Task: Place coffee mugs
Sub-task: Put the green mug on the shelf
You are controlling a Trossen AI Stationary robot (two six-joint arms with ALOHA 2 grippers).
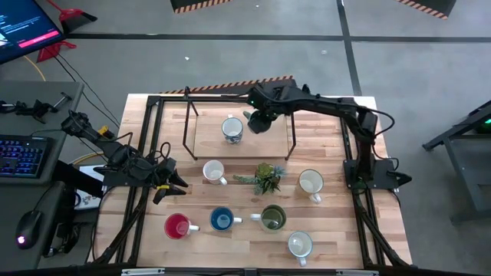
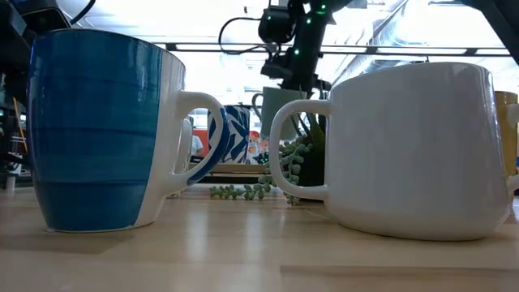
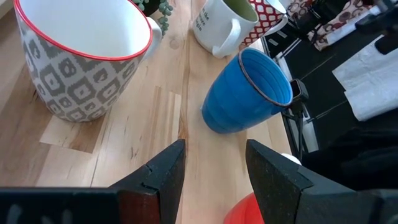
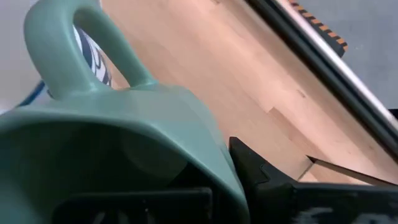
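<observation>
My right gripper (image 1: 259, 123) hangs over the raised wooden board (image 1: 207, 139) at the table's far middle, shut on a teal green mug (image 4: 124, 124), which also shows in the low view (image 2: 280, 104). A blue-and-white patterned mug (image 1: 232, 129) stands on that board just to its left. Standing on the table are a grey-patterned mug with a red rim (image 3: 81, 62), a red mug (image 1: 177, 225), a blue mug (image 1: 222, 220), an olive mug (image 1: 273, 218), a yellow mug and a red-and-white patterned mug. My left gripper (image 1: 165, 184) waits open at the table's left, nothing between its fingers (image 3: 161, 174). My right gripper holds the teal mug by its wall at the rim (image 4: 211, 155), away from the handle (image 4: 81, 50). One finger (image 4: 258, 171) lies outside the wall; the other seems to be inside the cup, mostly hidden by the mug. The fingers slant steeply down from above. The mug hangs clear of the board.
A small green plant (image 1: 266, 178) lies in the table's middle between the mugs. The board rests in a black frame with thin upright legs (image 1: 186, 115). Bare wood shows on the board to the right of the patterned mug (image 1: 272, 142).
</observation>
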